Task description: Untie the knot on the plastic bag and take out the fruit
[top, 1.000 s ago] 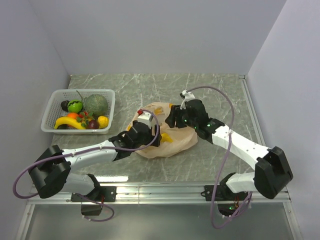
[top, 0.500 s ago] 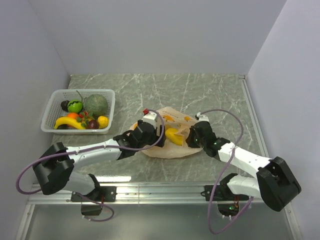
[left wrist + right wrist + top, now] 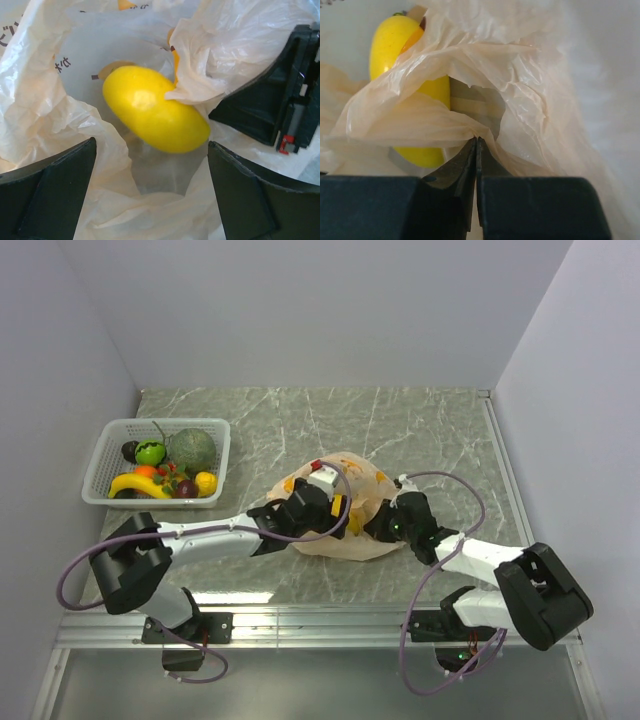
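Note:
The pale-orange plastic bag [image 3: 358,478] lies mid-table with its mouth gaping; the knot is out of view. Inside lies a plump yellow fruit [image 3: 155,116], which also shows in the right wrist view [image 3: 395,42] and from above [image 3: 342,514]. My left gripper [image 3: 334,520] is at the bag's left side, open, its fingers [image 3: 55,195] astride crumpled film just short of the fruit, nothing gripped. My right gripper [image 3: 377,526] is at the bag's near right side, shut on a pinch of the bag's rim [image 3: 476,139]. The right gripper's black body [image 3: 280,110] shows beyond the fruit.
A white basket [image 3: 104,456] stands at the left with a grey-green melon [image 3: 192,450], a bright green fruit [image 3: 150,453], a banana [image 3: 138,486] and other small pieces. Walls close the table at left, back and right.
My right gripper came down toward the near side of the bag and shut on its film. My left gripper slid right into the bag's mouth and opened wider. The bag shifted slightly.

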Controlling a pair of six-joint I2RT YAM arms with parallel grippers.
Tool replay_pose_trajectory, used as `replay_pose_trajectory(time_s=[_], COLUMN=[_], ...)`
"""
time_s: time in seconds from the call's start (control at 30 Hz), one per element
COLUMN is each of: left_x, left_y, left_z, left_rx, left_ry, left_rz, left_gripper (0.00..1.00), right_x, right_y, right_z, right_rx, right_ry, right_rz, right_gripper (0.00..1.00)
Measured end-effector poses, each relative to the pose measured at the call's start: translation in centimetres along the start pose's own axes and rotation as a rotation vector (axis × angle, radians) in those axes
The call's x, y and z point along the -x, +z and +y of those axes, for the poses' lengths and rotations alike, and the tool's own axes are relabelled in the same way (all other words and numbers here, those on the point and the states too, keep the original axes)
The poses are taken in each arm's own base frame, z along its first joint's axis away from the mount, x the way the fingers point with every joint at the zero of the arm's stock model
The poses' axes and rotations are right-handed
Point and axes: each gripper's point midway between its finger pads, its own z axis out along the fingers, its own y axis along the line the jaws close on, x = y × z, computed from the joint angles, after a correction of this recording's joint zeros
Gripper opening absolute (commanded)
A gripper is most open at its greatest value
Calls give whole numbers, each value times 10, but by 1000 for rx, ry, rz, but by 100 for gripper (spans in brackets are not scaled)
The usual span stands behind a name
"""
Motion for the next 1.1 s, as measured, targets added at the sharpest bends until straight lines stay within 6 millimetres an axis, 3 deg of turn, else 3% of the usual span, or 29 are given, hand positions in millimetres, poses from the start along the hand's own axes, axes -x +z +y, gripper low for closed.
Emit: replay_pose_trajectory(time_s=[0.17, 0.27, 0.33, 0.5, 0.7, 0.8, 0.93, 1.0, 1.1], left_x=[17, 31, 36, 41, 54, 78, 106, 113, 110], left_y=[12, 17, 20, 25, 9, -13, -38, -41, -30], left_z=[-2, -6, -6, -4, -6, -12, -20, -22, -25], left_rx=[51, 95, 130, 211, 245, 230, 200, 193, 213], left_ry=[14, -69, -142, -282, -382, -417, -454, -467, -464], left_rz=[-4, -16, -19, -19, -77, -155, -229, -248, -227], left_gripper=[96, 94, 93, 90, 87, 86, 77, 73, 71], right_x=[7, 12, 14, 9, 1, 0, 0, -1, 0], right_y=[1, -1, -3, -2, -1, -1, -1, -1, 0], right_z=[2, 1, -1, -8, -13, -13, -12, -11, -11], right_rx=[5, -8, -13, -45, -69, -67, -64, -62, -63], right_ry=[4, 7, 11, 53, 86, 86, 81, 80, 77], right_rz=[-28, -58, -74, -80, -71, -72, -74, -74, -80], right_gripper=[7, 6, 1, 0, 0, 0, 0, 0, 0])
